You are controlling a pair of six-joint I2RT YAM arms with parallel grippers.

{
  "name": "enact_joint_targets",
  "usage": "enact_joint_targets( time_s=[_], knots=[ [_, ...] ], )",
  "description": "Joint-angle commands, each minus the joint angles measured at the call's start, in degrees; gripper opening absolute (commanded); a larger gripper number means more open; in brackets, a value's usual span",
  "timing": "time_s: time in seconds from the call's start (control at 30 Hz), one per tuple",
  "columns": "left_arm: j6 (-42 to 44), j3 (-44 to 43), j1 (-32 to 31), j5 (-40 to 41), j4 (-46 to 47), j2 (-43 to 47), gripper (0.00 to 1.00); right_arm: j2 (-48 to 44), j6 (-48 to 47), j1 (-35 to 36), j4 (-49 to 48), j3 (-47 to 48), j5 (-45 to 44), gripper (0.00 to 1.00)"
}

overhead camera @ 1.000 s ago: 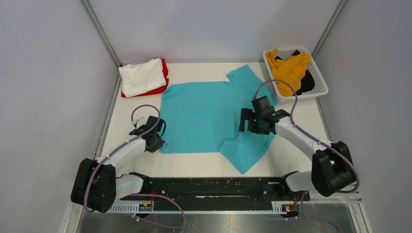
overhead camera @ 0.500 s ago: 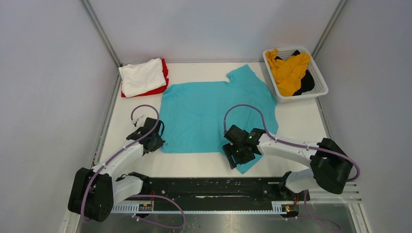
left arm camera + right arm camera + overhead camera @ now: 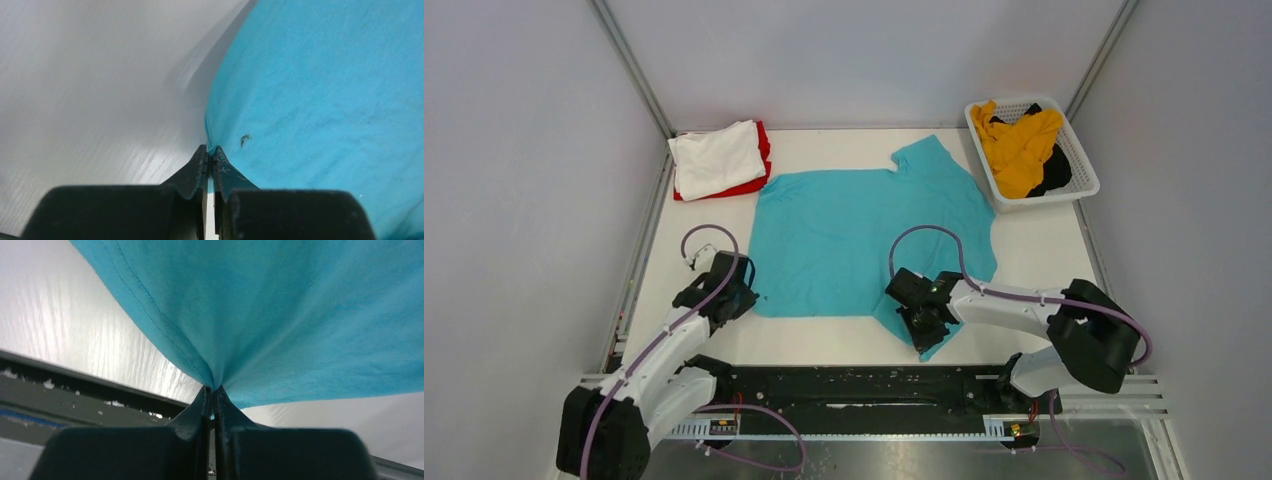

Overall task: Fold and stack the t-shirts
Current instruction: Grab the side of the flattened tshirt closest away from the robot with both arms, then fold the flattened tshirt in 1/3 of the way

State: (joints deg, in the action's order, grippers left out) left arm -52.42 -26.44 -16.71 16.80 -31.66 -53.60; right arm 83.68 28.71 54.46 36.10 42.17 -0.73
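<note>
While the teal shirt (image 3: 854,230) is lying on the worktop (image 3: 1044,250), L jaws and R jaws are pinching its near edge, closed.

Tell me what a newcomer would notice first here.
The teal shirt spread flat mid-table comes first, pinched by the left gripper at its near-left corner and the right gripper at its near sleeve. Next, the white shirt folded on a red shirt far left, and the basket far right.
</note>
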Motion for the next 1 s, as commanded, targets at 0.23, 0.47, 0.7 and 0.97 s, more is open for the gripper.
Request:
enact_joint_targets(
  time_s=[0.23,0.47,0.7,0.97],
  knots=[
    [-13.5,4.1,-0.7,2.1,-19.9,26.1,0.00,-13.2,5.0,5.0,8.8,-7.2,10.6,0.00],
    [-13.2,3.7,-1.8,0.6,-18.4,29.2,0.00,-18.5,3.0,4.7,14.9,-2.4,5.1,0.00],
    [-9.7,0.1,-1.7,1.6,-8.3,23.6,0.00,-21.1,-1.2,-3.9,12.4,4.1,-0.9,0.00],
    [-7.3,-5.4,-1.5,3.9,0.6,10.5,0.00,-19.3,-5.9,-13.4,8.1,11.5,-7.6,0.00]
  ],
)
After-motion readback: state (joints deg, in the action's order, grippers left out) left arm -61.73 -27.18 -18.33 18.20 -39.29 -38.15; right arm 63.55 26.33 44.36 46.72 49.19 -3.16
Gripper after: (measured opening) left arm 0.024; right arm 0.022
